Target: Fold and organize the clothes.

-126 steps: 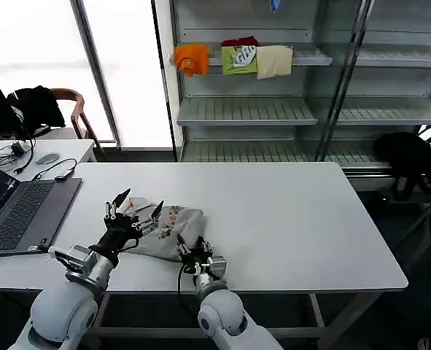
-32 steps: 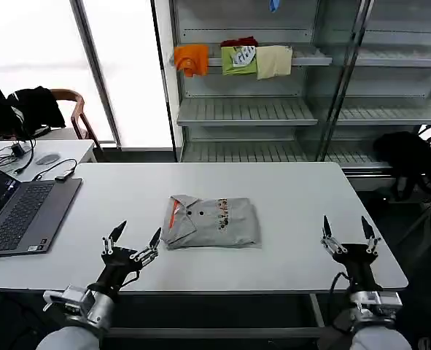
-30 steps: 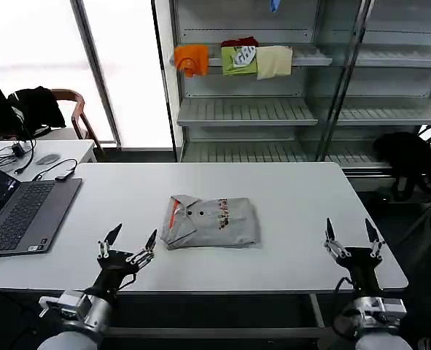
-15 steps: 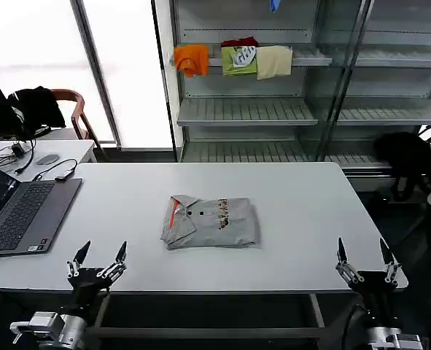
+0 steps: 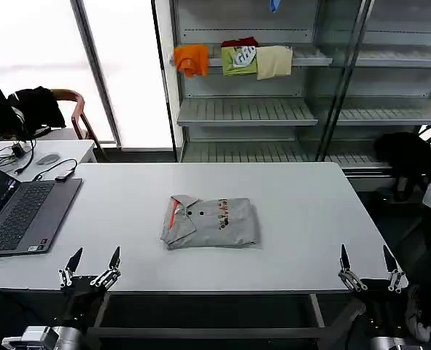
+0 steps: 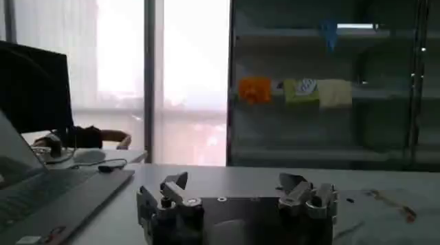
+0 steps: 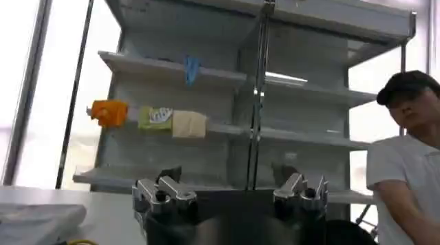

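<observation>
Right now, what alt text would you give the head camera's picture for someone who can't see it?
A folded grey shirt lies mid-table; the left gripper and right gripper wait open at the near edge. A laptop sits left, shelves behind.

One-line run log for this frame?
folded light grey collared shirt: centre of white table | left pincer: open, near table edge | right pincer: open, near table edge | neither touches shirt

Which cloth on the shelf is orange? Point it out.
The orange cloth is the leftmost of the row on the shelf, beside the green printed cloth; the cream cloth hangs rightmost.
</observation>
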Controlling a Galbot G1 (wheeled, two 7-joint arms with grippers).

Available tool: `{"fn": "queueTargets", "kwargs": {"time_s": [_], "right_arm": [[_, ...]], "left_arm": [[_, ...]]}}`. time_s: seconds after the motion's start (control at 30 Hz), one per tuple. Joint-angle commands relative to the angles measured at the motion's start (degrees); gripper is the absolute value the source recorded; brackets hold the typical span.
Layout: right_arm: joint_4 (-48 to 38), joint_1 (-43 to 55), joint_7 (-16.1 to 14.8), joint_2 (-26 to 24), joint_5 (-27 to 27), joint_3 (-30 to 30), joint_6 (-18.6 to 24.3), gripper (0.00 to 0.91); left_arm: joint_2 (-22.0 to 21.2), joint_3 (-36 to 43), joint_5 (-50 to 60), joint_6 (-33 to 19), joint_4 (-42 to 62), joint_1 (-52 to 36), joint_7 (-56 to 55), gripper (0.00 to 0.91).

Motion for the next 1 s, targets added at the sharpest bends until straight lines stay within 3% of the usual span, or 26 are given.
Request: {"fn": "queueTargets", "kwargs": {"time_s": [0.03,0.43,1.0], "right_arm": [[-0.3,-1.0,-0.1,-0.1,-0.3,0.0,0.9,0.907],[-0.1,-2.4,-2.2,-1.1,-0.2,0.6,0.3,0.907],[0.1,-3.0,-2.7,-1.2,0.1,0.7,0.3,0.907]], "left_arm": [[0.1,-1.0,1.8,-3.1,-0.8,3.1,1.0,0.907],[0.4,-1.0,3.9,-4.4,-0.9,4.0,2.3,0.907],[0.4,-0.9,4.1,-5.0,-0.9,4.2,2.1,0.907]]}}
